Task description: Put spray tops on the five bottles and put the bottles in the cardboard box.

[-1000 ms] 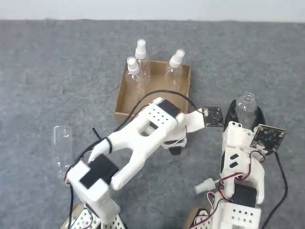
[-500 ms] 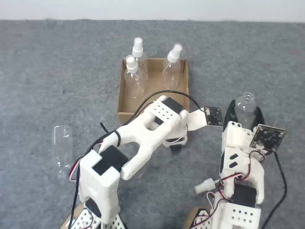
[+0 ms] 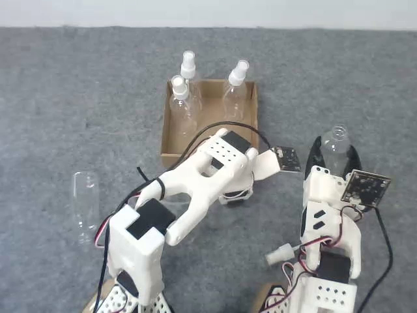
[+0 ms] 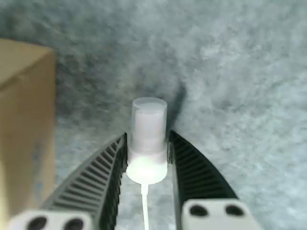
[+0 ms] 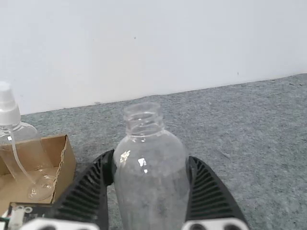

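Note:
My left gripper (image 4: 147, 158) is shut on a white spray top (image 4: 148, 136), just off the near corner of the cardboard box (image 4: 21, 124); in the high view its arm (image 3: 195, 189) covers the spot. My right gripper (image 5: 148, 184) is shut on an upright clear bottle (image 5: 149, 177) with an open neck, seen in the high view as the bottle (image 3: 337, 145) right of the box. The cardboard box (image 3: 253, 120) holds three bottles with spray tops (image 3: 184, 104). Another clear bottle (image 3: 85, 204) without a top lies on its side at the left. A further spray top (image 3: 281, 253) lies by the right arm's base.
The grey carpeted table (image 3: 78, 98) runs to a white wall at the back. The left arm's black cable loops over the box's front edge. Both arm bases stand at the near edge.
The cardboard box with its three bottles shifted slightly between the earliest frame and the later ones. The left arm drew back a little and its elbow swung right. The right arm kept still.

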Tool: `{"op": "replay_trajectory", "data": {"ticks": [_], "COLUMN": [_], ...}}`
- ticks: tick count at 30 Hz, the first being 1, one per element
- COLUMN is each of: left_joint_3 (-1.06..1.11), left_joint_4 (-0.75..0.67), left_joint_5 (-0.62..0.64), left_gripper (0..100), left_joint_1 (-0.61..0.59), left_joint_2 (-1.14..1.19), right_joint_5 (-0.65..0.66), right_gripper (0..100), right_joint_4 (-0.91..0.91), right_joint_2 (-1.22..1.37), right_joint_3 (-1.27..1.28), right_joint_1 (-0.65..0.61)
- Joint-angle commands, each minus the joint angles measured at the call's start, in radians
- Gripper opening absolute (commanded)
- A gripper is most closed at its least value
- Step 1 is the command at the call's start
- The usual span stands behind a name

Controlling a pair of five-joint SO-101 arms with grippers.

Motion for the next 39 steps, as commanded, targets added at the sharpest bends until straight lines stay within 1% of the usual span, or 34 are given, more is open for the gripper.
{"op": "replay_trajectory", "data": {"ticks": [1,4,7,12,18,21,25,30,36,39], "left_joint_3": [-0.087,-0.131,-0.159,-0.168,-0.166,-0.145,-0.071,0.024,0.067,0.067], "left_joint_4": [0.123,0.195,0.242,0.253,0.284,0.301,0.301,0.253,0.204,0.189], "left_joint_5": [0.100,0.157,0.175,0.226,0.226,0.226,0.219,0.219,0.229,0.279], "left_gripper": [10,10,10,9,9,9,9,9,9,9], "left_joint_1": [0.037,0.057,0.077,0.074,0.078,0.063,0.023,-0.009,-0.018,-0.021], "left_joint_2": [-0.025,-0.025,-0.025,-0.025,-0.040,-0.121,-0.290,-0.459,-0.591,-0.651], "right_joint_5": [-0.005,-0.003,-0.003,-0.003,-0.003,-0.003,-0.003,-0.003,-0.003,-0.003], "right_gripper": [1.9,1.9,1.9,1.9,2.0,2.0,2.0,2.0,1.8,1.8], "right_joint_4": [-0.031,-0.031,-0.031,-0.031,-0.031,-0.031,-0.031,-0.031,-0.031,-0.031], "right_joint_2": [-0.022,-0.022,-0.022,-0.022,-0.022,-0.022,-0.022,-0.022,-0.022,-0.022], "right_joint_3": [-0.025,-0.025,-0.025,-0.025,-0.025,-0.025,-0.025,-0.025,-0.025,-0.025], "right_joint_1": [0.013,0.013,0.013,0.013,0.013,0.015,0.015,0.015,0.013,0.005]}}
